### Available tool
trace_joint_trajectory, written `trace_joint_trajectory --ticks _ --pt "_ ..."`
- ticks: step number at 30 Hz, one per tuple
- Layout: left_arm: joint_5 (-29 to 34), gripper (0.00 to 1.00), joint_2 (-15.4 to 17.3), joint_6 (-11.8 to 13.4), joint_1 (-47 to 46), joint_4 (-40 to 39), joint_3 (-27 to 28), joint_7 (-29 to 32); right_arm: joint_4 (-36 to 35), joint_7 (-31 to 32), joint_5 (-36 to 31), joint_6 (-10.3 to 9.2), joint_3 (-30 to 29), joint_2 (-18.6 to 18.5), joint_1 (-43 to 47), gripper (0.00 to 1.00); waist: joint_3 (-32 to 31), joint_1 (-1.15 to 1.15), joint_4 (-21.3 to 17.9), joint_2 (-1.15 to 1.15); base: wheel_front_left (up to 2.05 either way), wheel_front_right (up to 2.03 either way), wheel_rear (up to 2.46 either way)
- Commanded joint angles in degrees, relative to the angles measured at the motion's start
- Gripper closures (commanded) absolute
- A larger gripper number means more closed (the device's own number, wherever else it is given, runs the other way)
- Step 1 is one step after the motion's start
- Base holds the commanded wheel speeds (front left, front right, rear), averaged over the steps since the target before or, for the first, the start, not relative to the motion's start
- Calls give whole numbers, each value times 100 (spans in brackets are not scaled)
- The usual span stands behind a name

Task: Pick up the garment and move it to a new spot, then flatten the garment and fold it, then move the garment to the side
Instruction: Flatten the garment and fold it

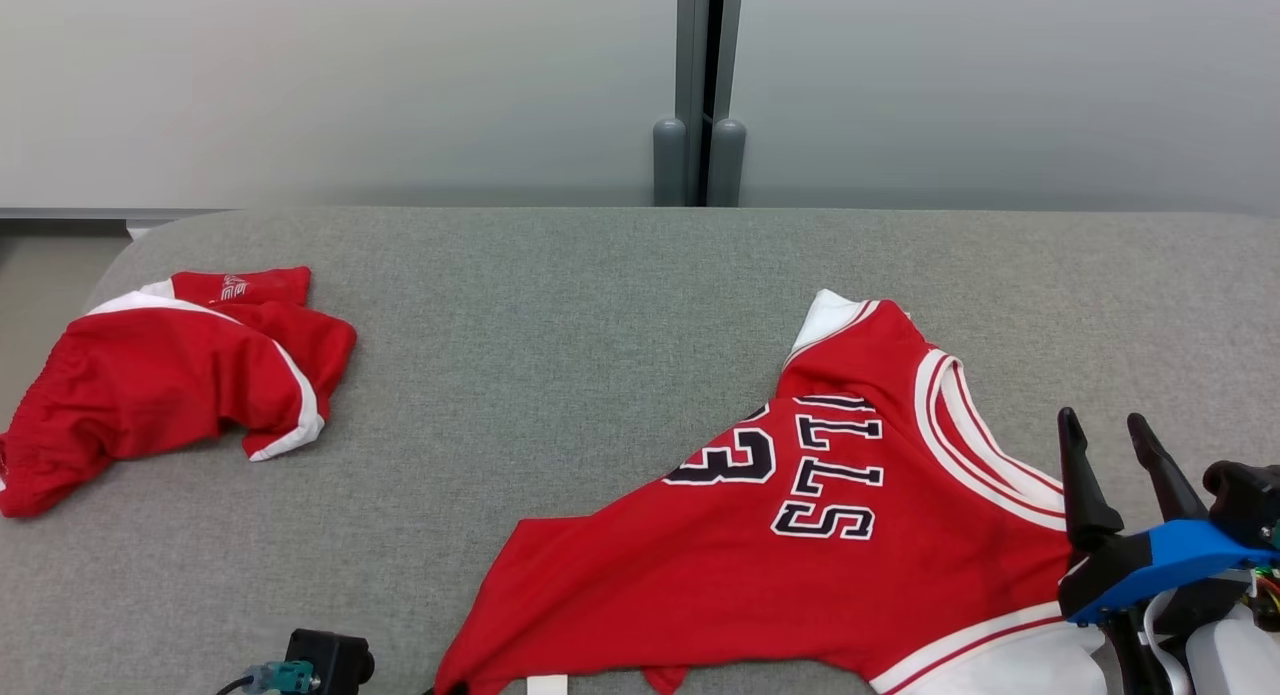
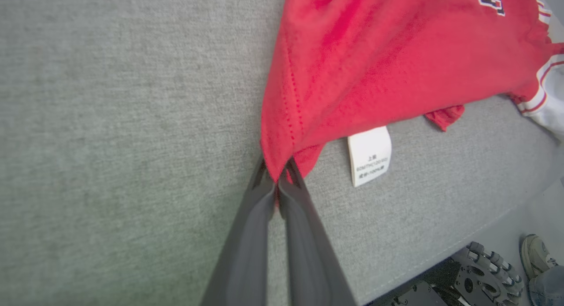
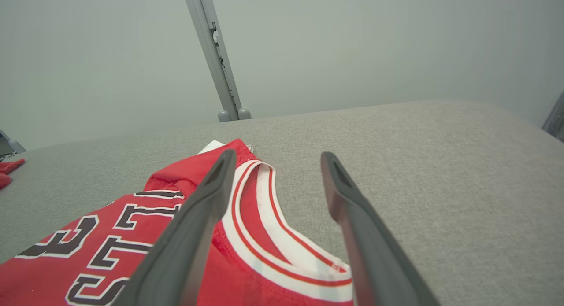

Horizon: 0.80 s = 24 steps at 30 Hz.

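Observation:
The garment (image 1: 800, 535) is a red basketball jersey with white trim and black lettering, spread on the grey padded table at the front right. My left gripper (image 2: 277, 176) is shut on the garment's (image 2: 374, 59) red bottom corner; a white care label (image 2: 369, 160) hangs beside that corner. At the head view's bottom edge the pinched corner (image 1: 455, 680) just shows. My right gripper (image 1: 1108, 430) stands open above the garment's (image 3: 132, 226) white-trimmed neckline at the right, holding nothing. In the right wrist view its fingers (image 3: 198, 213) spread over the collar trim (image 3: 269, 235).
A pair of red shorts with white stripes (image 1: 170, 375) lies crumpled at the table's left. The grey table (image 1: 560, 355) runs back to a pale wall with a grey post (image 1: 698, 95). A wheeled base (image 2: 484, 266) and a person's shoe (image 2: 535, 253) are below the table edge.

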Motion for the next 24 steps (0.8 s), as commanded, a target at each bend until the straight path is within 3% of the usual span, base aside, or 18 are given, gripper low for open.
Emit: trace_joint_trajectory --ticks 1,3,9,12,16,20,24 --pt "-50 0 -28 -30 54 68 25 -39 34 2 45 1 15 -57 34 0 -23 0 -12 0 0 0 0" --pt "-162 0 -33 -85 83 2 77 -141 60 -21 57 1 14 -90 64 0 -64 0 -15 0 0 0 0" --pt "-225 0 430 -75 217 -582 424 -637 -3 -141 94 1 -10 -167 126 0 -222 0 61 0 0 0 0" --pt "-37 0 695 190 193 -953 629 -899 -95 -181 101 1 23 -161 180 0 -322 0 115 0 0 0 0" --pt "302 0 815 809 118 -1285 929 -1377 -266 -240 82 1 121 -149 213 0 -446 0 125 0 0 0 0" --pt "744 0 655 1405 -35 -1324 1155 -1781 -411 -258 28 1 278 -165 233 0 -500 0 47 0 0 0 0" --pt "1101 0 362 1758 -49 -1220 1393 -1948 -594 -352 -36 1 510 -128 275 0 -529 0 -89 0 0 0 0"
